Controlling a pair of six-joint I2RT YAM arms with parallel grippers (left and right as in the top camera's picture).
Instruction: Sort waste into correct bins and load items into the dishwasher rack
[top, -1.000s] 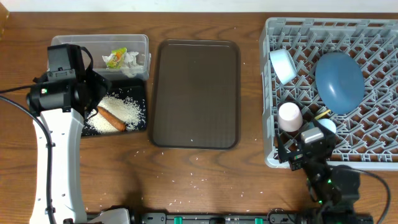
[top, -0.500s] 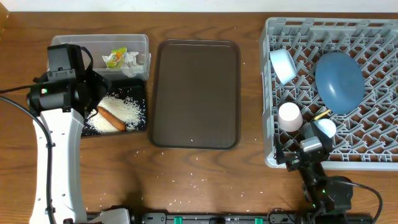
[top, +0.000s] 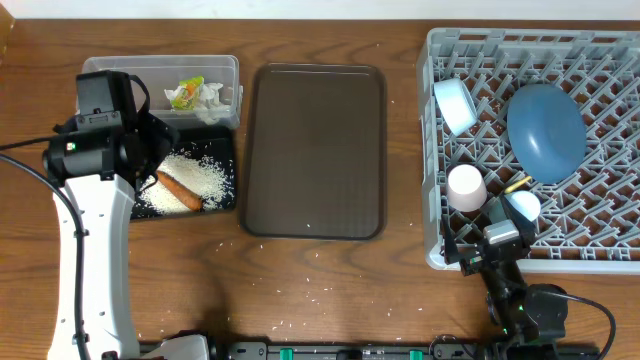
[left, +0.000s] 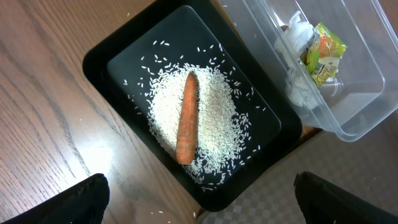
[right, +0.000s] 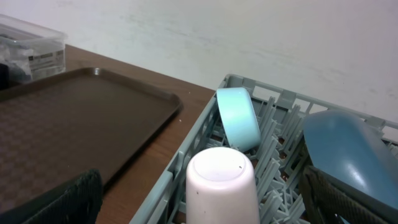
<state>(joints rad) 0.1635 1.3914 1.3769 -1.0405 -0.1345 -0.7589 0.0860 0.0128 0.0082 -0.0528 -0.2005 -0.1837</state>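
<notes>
The black tray (left: 99, 56) holds loose rice (left: 214, 106) and the orange-brown carrot (left: 186, 118). The clear tub (left: 348, 118) beside it holds the crumpled tissue (left: 298, 62) and the yellow-green wrapper (left: 323, 53). My left gripper (left: 199, 202) hovers open and empty above the black tray. The grey rack (top: 432, 150) holds the light-blue cup (top: 455, 105), the dark-blue plate (top: 545, 130), the upside-down pinkish-white cup (top: 466, 187), the white bowl (top: 522, 205) and the yellow spoon (top: 517, 183). My right gripper (top: 487, 250) is open at the rack's front edge, facing the pinkish cup (right: 221, 183).
The large dark brown serving tray (top: 315, 150) lies between the bins and the rack. Stray rice grains are scattered on the wooden table (top: 310, 290) in front of it. The left arm (top: 95, 250) stretches along the table's left side.
My right gripper has stayed at the rack's front edge, empty. The left arm has not moved.
</notes>
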